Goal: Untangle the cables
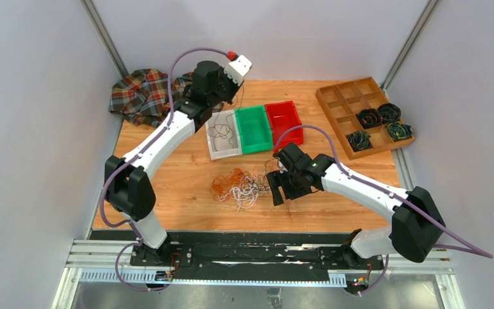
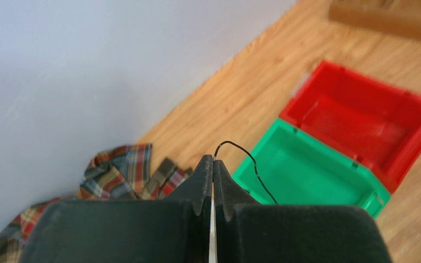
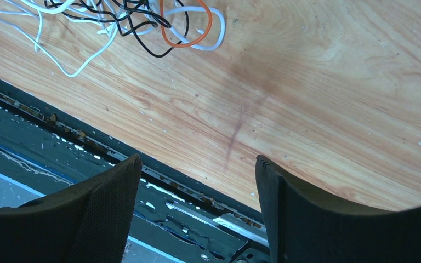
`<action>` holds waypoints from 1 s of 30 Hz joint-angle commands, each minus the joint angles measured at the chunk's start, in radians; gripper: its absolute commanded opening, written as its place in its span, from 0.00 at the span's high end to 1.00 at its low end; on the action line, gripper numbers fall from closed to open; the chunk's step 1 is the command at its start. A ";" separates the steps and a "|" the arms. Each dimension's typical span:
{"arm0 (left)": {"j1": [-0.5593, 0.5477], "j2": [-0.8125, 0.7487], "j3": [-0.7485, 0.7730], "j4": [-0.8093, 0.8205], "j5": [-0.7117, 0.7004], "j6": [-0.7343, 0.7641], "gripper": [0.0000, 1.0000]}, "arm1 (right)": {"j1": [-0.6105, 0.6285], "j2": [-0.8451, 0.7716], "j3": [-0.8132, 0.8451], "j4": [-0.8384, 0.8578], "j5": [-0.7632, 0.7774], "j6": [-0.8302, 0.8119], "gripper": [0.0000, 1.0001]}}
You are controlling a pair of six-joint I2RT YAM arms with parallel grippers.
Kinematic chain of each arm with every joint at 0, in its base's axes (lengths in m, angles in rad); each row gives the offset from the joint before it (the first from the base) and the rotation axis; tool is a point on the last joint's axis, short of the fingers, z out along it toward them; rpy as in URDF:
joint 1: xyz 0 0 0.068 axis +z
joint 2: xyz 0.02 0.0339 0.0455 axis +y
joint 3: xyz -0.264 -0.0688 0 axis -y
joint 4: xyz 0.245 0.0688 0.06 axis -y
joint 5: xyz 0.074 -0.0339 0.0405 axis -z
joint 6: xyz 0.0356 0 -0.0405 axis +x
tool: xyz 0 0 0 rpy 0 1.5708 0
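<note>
**A:** Where are the cables (image 1: 238, 187)?

**B:** Most lie in one loose bunch on the tabletop (image 1: 167, 193), near its middle and in front of the three bins. The orange strands are on the left of the bunch. The white and black ones are toward the right.

**A:** And the right hand?

**B:** The right hand (image 1: 276, 190) is low, just beside the right side of the bunch. Its wrist view shows the fingers spread wide with nothing between them. Under them are bare wood and the tabletop's dark near edge. White and black loops and one orange loop lie ahead of the fingers, apart from them.

**A:** The left hand?

**B:** The left hand (image 2: 212, 164) is up at the far side, above the white bin (image 1: 210, 135). Its fingers are pressed together, pinching a single black wire (image 2: 250, 157). The wire arcs out of the tips and drops to the right, crossing in front of the green bin (image 2: 307, 170) in the wrist view.

**A:** Does that wire reach a bin?

**B:** I cannot tell. Its lower end runs out of sight behind a finger.

**A:** How do the bins stand?

**B:** They stand side by side in a row, white, green, then the red bin (image 1: 283, 119). A few thin dark strands lie in the white one.

**A:** Anything else on the wood?

**B:** A plaid cloth (image 1: 143, 95) is crumpled in the far left corner. A wooden tray (image 1: 341, 96) with compartments sits at the far right. Four dark coils (image 1: 379, 116) lie in its nearer compartments, well apart from the bunch.
</note>
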 commanded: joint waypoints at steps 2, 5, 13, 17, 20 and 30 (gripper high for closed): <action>0.005 0.053 0.143 0.062 0.030 -0.136 1.00 | 0.002 -0.002 -0.002 0.007 0.002 0.005 0.24; 0.014 0.067 0.128 0.041 0.031 -0.187 1.00 | 0.003 0.001 -0.006 0.025 -0.010 0.017 0.24; 0.039 0.057 -0.012 -0.064 -0.011 -0.078 1.00 | 0.002 0.015 0.014 0.020 -0.045 0.012 0.24; 0.039 0.066 -0.081 -0.055 -0.021 -0.033 1.00 | 0.002 0.006 0.015 0.024 -0.053 0.022 0.24; 0.039 0.110 -0.072 -0.062 -0.060 -0.011 1.00 | 0.002 -0.005 0.010 0.032 -0.054 0.029 0.24; 0.047 0.196 -0.132 0.009 -0.162 0.186 1.00 | 0.002 0.007 0.012 0.031 -0.054 0.029 0.24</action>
